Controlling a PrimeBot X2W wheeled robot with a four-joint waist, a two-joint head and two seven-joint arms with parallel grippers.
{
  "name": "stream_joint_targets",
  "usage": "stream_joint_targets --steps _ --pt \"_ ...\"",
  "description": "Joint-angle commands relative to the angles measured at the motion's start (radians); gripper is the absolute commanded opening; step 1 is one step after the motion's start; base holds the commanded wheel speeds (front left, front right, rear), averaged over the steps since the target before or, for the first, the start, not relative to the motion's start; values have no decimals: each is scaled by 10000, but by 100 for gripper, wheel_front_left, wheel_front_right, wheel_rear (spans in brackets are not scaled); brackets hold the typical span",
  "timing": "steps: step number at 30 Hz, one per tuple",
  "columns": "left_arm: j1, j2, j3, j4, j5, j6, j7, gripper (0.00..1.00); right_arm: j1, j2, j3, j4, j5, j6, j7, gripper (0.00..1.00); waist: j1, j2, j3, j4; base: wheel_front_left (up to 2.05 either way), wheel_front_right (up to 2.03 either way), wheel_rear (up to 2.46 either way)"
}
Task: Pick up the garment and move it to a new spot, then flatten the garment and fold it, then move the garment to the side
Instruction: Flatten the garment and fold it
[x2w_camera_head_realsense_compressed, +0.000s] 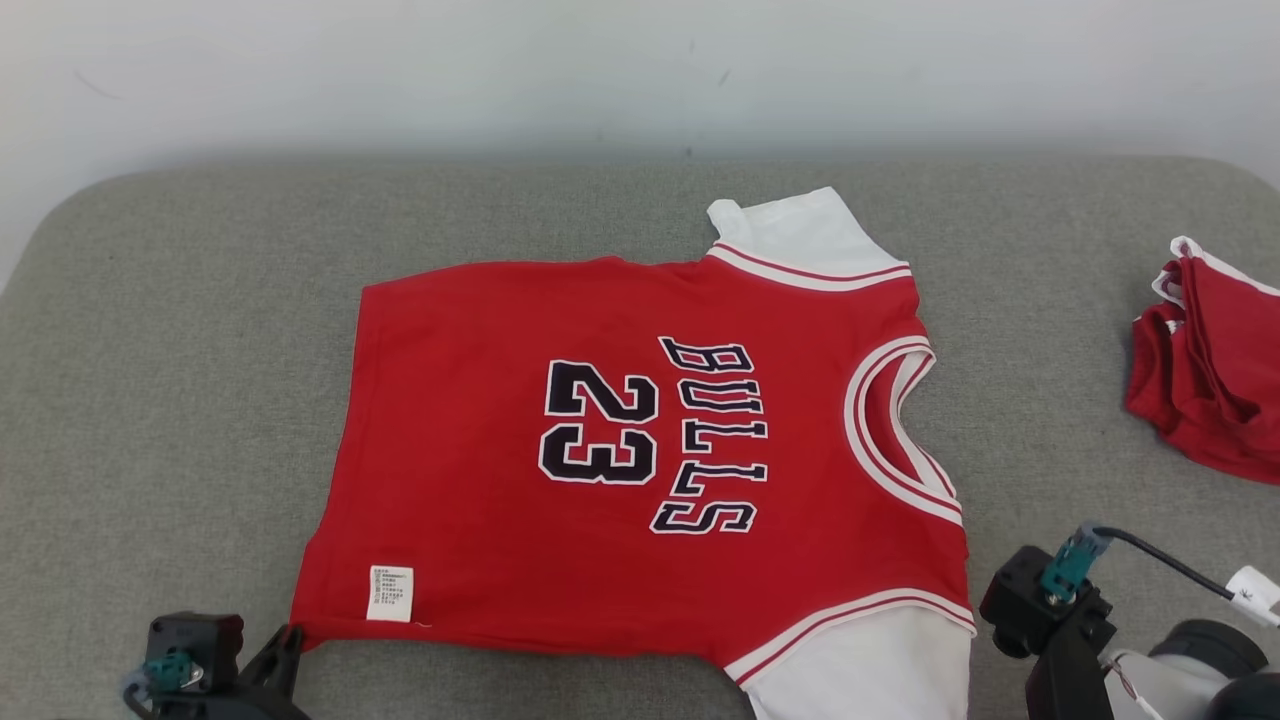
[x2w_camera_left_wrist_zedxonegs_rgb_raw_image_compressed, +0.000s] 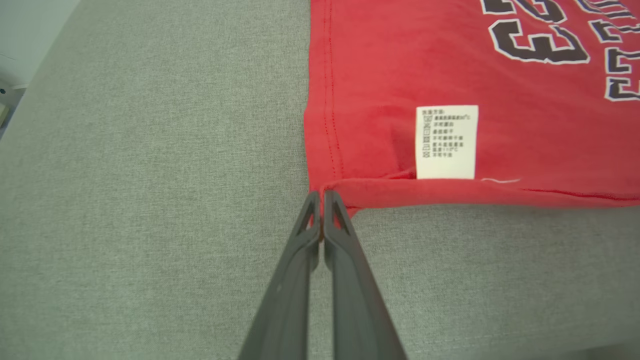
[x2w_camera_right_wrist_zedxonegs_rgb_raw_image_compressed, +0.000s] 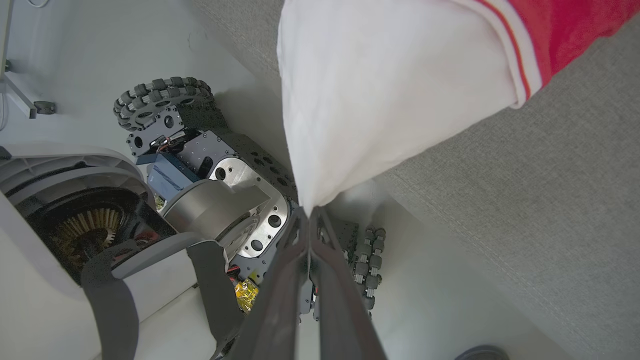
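Red jersey (x2w_camera_head_realsense_compressed: 640, 450), one, lies flat, pinched by two claws: left claw (x2w_camera_left_wrist_zedxonegs_rgb_raw_image_compressed: 320, 197) at hem corner (x2w_camera_left_wrist_zedxonegs_rgb_raw_image_compressed: 336, 189), right claw (x2w_camera_right_wrist_zedxonegs_rgb_raw_image_compressed: 309, 212) at white sleeve (x2w_camera_right_wrist_zedxonegs_rgb_raw_image_compressed: 380, 90).

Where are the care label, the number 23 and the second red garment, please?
care label (x2w_camera_left_wrist_zedxonegs_rgb_raw_image_compressed: 446, 142), left wrist view, middle of the white tag.
number 23 (x2w_camera_head_realsense_compressed: 600, 422), head view, middle of the print.
second red garment (x2w_camera_head_realsense_compressed: 1210, 370), head view, its red cloth.

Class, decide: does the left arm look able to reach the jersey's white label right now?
Probably yes: the label lies uncovered just beyond the left fingers, though these are pinching a corner of the jersey.
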Motion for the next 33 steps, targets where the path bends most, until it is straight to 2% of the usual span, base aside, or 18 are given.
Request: stream_joint_targets --steps 1,7,12,21,27,33 --pt "-159 88 -3 -71 18 -25 46 0 -204 11 26 -16 -107 32 -67 0 -1 0 37 10 0 0 0" --pt "-580 -40 34 -166 -126 57 144 0 -941 -58 262 27 -149 30 -976 0 -1 0 226 42 0 0 0" --pt "-1279 -103 -111 -146 -12 -58 173 0 -1710 -366 552 320 -188 29 -1689 0 -1 0 463 112 0 0 0" --pt "-2639 -148 -400 507 272 -281 86 0 -3198 -759 1220 1237 -335 27 -3018 0 -1 0 916 147 0 0 0" --pt "-3679 -202 -549 1103 409 -437 -108 0 -4436 -1115 1610 2082 -1022 27 -4261 0 -1 0 1343 227 0 0 0" --pt "-4434 -397 -615 1640 491 -366 -399 0 -5453 -1161 1885 2998 -1503 27 -5429 0 -1 0 1690 336 0 0 0"
